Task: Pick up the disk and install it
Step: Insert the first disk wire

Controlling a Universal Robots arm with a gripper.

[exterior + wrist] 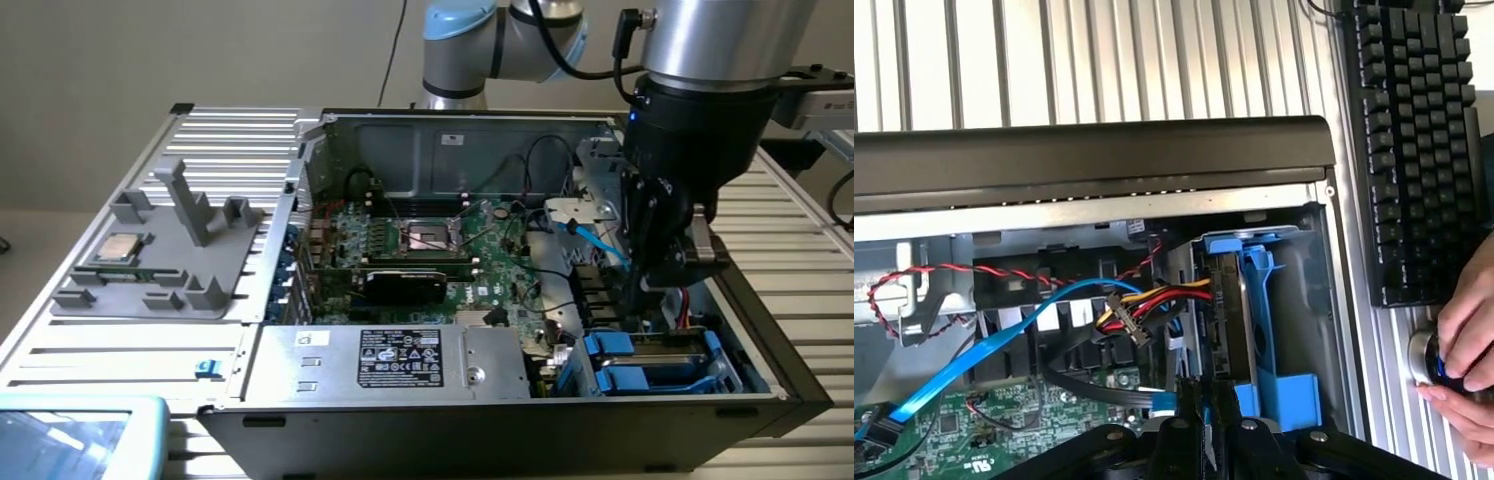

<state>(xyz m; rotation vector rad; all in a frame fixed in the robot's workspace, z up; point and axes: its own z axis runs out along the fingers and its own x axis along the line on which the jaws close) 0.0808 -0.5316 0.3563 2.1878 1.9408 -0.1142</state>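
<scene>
Starting at the exterior view's left, I see the grey moulded fixture tray (pixel 154 265) on the ribbed metal table (pixel 80 350), with a small square silver processor chip (pixel 123 246) resting on it, well apart from my work. Moving rightward comes the open black computer case (pixel 534 410), its green motherboard (pixel 441 255) exposed, and then, in the bay corner toward the exterior view's right, the bright blue plastic drive carriers (pixel 647 360).

My gripper (pixel 667 265) hangs inside the case just above those carriers. In the wrist view the dark gripper fingers (pixel 1194 405) sit close together, but I cannot tell whether they pinch anything or are merely near closed.

The disk, a flat silver-grey hard drive edged by a blue plastic carrier (pixel 1239 310), stands on edge in the bay, directly ahead of the fingertips and just beside them. Its long axis runs away from the jaws, toward the black case wall (pixel 1094 150). I judge it already seated or nearly so.

A bundle of red, yellow and black wires (pixel 1154 300) and a flat blue data cable (pixel 1004 345) lie just beside the drive. A person's hand (pixel 1466 345) rests on a knob near a black keyboard (pixel 1414 140).
</scene>
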